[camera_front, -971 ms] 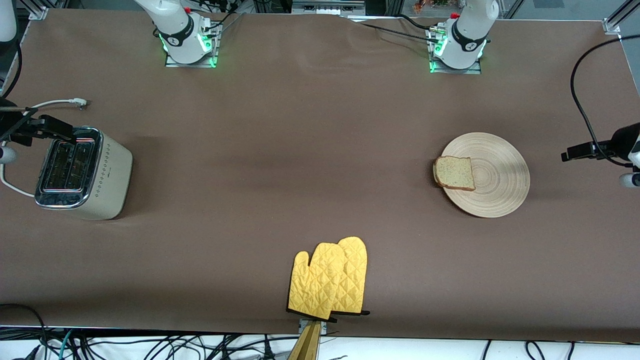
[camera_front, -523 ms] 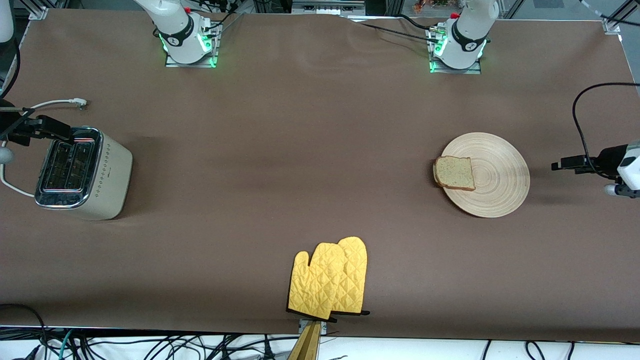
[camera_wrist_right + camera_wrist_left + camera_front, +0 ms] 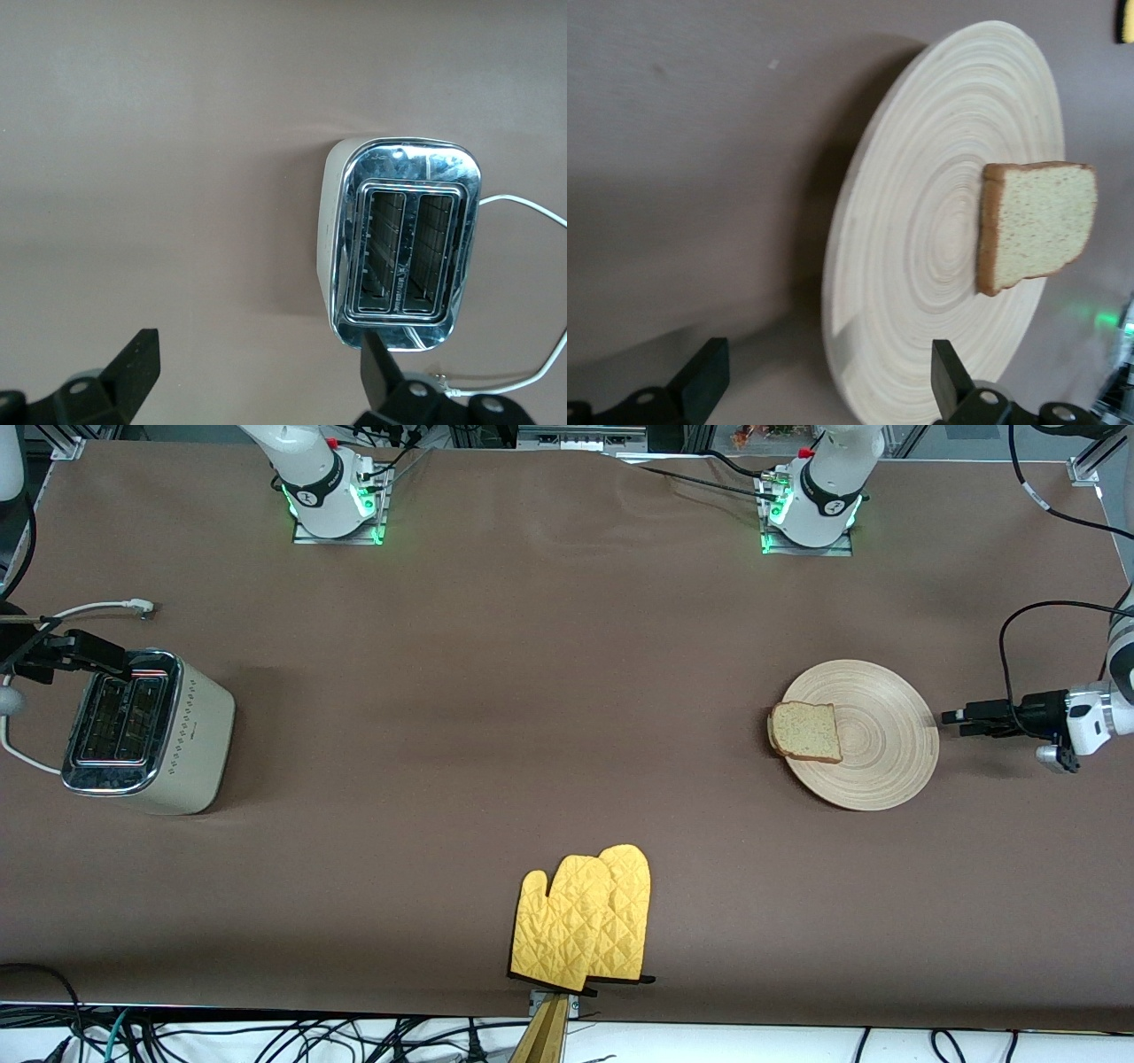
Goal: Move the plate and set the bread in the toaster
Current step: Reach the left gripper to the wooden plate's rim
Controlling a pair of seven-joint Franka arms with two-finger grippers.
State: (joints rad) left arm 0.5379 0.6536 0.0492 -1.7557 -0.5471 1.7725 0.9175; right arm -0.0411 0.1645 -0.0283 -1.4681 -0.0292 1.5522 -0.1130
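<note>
at the left arm's end of the surface: left pincer (image 3: pixel 952 717) spread wide, tilted and still coming down just beside the wooden plate (image 3: pixel 886 735) rim | bread slice (image 3: pixel 806 732) on plate | step: approaching plate; next needs rim between jaws | right pincer (image 3: pixel 111 660) open over toaster (image 3: pixel 190 731), waiting

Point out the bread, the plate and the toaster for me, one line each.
bread (image 3: pixel 806 732), front view, middle of the slice's top face.
plate (image 3: pixel 890 735), front view, bare ringed surface beside the slice.
toaster (image 3: pixel 199 731), front view, its cream dotted side wall.
</note>
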